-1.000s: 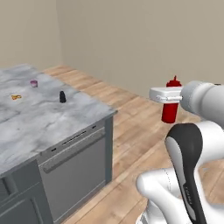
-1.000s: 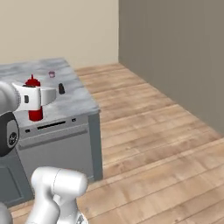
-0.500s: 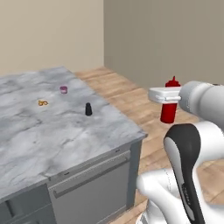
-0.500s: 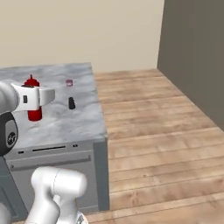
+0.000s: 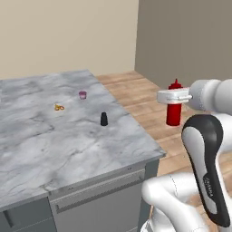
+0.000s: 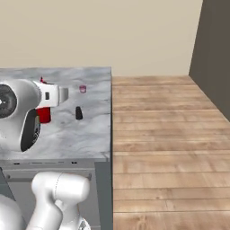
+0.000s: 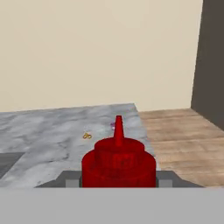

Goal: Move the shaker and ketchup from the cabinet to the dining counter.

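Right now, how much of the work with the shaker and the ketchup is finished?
Done: the shaker stands upright on the dining counter. In hand: the end effector grips the ketchup, held upright in the air beside the counter, over the wooden floor. Left: carry the ketchup over the marble top, set it down and release it.

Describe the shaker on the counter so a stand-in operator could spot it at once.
Start at the marble dining counter and go toward its corner nearest the wood floor. The shaker stands upright there, alone on bare stone, a small black cylinder with a narrower rounded cap. It is dark and taller than the tiny pink thing and the little orange thing further back, and it is not the red ketchup held in the jaws.
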{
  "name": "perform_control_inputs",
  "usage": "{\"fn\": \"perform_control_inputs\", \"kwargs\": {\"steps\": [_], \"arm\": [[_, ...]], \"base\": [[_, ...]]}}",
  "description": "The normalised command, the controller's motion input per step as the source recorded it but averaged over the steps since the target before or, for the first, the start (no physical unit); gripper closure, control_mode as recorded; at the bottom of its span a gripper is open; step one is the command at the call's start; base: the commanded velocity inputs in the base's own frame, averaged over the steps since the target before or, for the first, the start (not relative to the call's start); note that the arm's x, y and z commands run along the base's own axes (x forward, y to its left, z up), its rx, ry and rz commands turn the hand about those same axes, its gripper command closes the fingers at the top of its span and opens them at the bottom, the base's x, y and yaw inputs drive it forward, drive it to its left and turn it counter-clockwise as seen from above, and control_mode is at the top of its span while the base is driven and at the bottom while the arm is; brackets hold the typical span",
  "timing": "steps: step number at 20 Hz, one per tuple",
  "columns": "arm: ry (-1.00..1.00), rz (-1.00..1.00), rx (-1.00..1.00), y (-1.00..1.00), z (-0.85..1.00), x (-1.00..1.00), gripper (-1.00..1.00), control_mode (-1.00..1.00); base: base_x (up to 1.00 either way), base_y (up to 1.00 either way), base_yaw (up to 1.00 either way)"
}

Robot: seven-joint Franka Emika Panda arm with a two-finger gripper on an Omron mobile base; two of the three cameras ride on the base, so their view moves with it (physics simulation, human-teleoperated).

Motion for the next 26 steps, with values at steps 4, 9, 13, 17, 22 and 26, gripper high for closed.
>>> {"fn": "perform_control_inputs", "kwargs": {"steps": [4, 9, 13, 17, 22, 26], "arm": [[0.19, 0.42, 0.01, -0.43, -0.37, 0.59, 1.0, -1.0], [0.05, 0.4, 0.04, -0.06, -0.55, 0.61, 1.0, -1.0], [0.01, 0.4, 0.12, 0.07, -0.58, 0.69, 1.0, -1.0], [0.0, 0.37, 0.15, 0.29, -0.62, 0.52, 1.0, -1.0], [0.0, 0.28, 0.06, 0.51, -0.63, 0.16, 1.0, -1.0], [-0.04, 0.23, 0.0, 0.51, -0.4, 0.31, 1.0, -1.0]], "base": [[0.0, 0.0, 0.0], [0.0, 0.0, 0.0], [0.0, 0.0, 0.0], [0.0, 0.0, 0.0], [0.0, 0.0, 0.0], [0.0, 0.0, 0.0]]}}
